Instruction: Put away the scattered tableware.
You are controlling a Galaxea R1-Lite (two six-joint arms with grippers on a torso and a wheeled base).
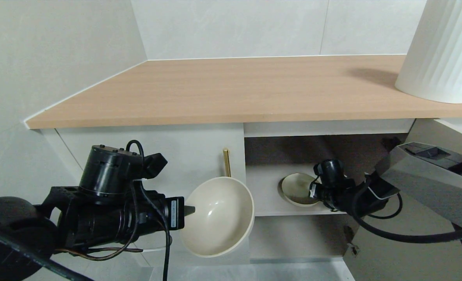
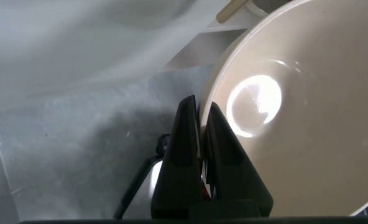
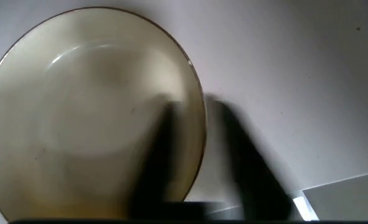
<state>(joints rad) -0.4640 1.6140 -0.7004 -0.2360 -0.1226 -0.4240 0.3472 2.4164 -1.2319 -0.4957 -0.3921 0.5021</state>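
- A cream bowl (image 1: pixel 220 216) is held up on its side in front of the closed cabinet door (image 1: pixel 157 156), just below the brass handle (image 1: pixel 226 162); its hollow is turned toward the head camera.
- The left gripper (image 1: pixel 191 210) is seen clamped on the bowl's rim; its 2 fingers (image 2: pixel 185 143) are pressed nearly together, with only the thin wall of the bowl between them.
- A shallow plate (image 1: pixel 298 188) is seen on the white shelf (image 1: pixel 266 195) inside the open compartment, under the wooden countertop (image 1: pixel 235 89).
- The right gripper (image 1: pixel 315 191) is placed inside that compartment, at the plate's right edge; its 2 fingers (image 3: pixel 162 162) are spread apart astride the rim, 1 over the plate and 1 over the bare shelf; space is left on both sides of the rim, so the plate is not gripped.
- A white ribbed vessel (image 1: pixel 441 50) is stood at the countertop's right end; the opened grey door (image 1: pixel 430 175) is seen below it, at the right.
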